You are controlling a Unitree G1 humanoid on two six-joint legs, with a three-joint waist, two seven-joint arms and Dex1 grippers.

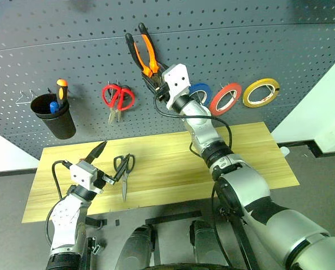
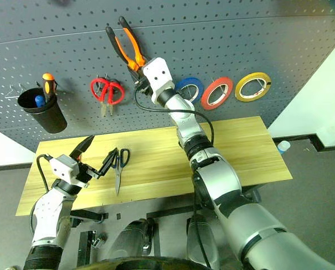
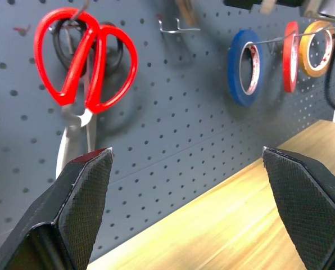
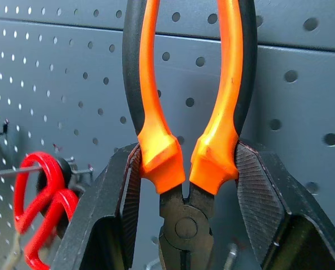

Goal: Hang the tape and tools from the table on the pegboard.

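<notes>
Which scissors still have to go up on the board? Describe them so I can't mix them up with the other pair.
Start at the wooden table below the pegboard. Near the table's front left, beside the open left gripper, lie the dark-handled scissors, blades pointing at the front edge. The red-handled scissors already hang on the board; this pair has black loops and lies flat.

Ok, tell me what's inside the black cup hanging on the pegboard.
Inside the black cup on the pegboard stand an orange-and-black-handled screwdriver and something blue beside it. Only their tops show; the cup's wall covers the shafts and anything lower down.
</notes>
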